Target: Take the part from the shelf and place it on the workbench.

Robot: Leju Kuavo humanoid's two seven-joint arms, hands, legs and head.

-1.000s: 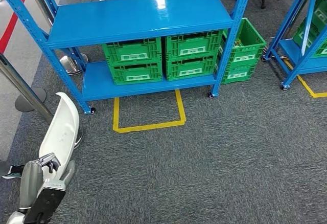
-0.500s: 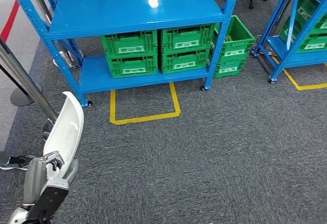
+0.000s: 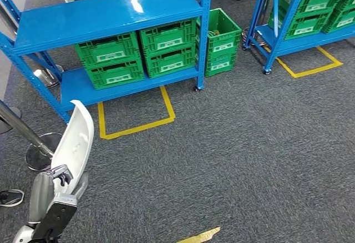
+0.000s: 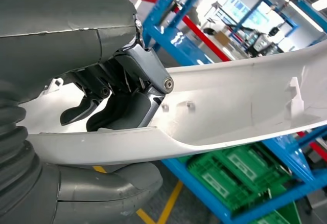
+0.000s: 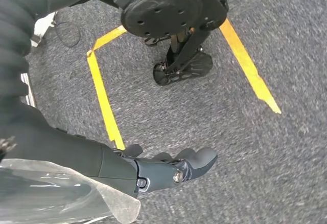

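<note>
The part is a long white curved plastic shell [image 3: 75, 137], standing tilted up from my left hand [image 3: 52, 185] at the lower left of the head view. In the left wrist view the same white part [image 4: 231, 106] runs across the picture, with my left hand [image 4: 115, 91] gripping its near end, thumb under it and dark fingers inside its hollow. My right hand [image 5: 169, 170] hangs over the grey carpet with its fingers stretched out and nothing in them.
A blue shelf [image 3: 105, 15] with green crates [image 3: 108, 60] stands ahead left, and a green crate [image 3: 219, 40] sits on the floor beside it. A second blue shelf [image 3: 293, 38] is at the right. Yellow floor tape [image 3: 133, 126] and a stanchion base [image 3: 40, 154] lie close by.
The whole picture has slid left, so the camera has turned to the right. The white part stays in my left hand in the same pose.
</note>
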